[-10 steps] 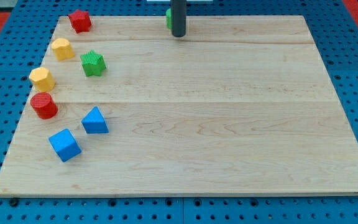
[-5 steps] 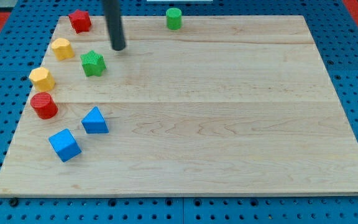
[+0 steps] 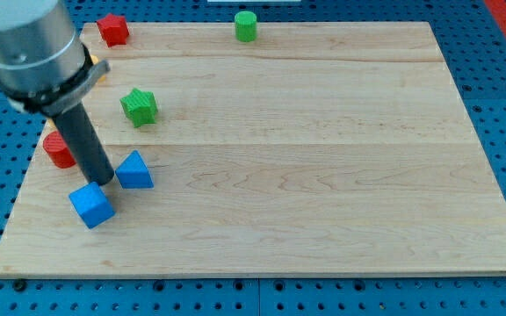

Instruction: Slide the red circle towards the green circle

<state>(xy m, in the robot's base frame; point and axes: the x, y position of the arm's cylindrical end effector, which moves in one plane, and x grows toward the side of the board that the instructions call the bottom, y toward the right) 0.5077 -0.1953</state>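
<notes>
Right now my tip (image 3: 102, 180) sits just at four o'clock of the red circle (image 3: 58, 150) — wrong side, since the green circle (image 3: 246, 26) lies far off at one o'clock across the desk (image 3: 323, 175). No claw here — nothing held.

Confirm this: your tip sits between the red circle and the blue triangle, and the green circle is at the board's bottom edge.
Not quite. My tip does sit between the red circle and the blue triangle, but the camera view shows the green circle at the board's top edge, not the bottom.
</notes>
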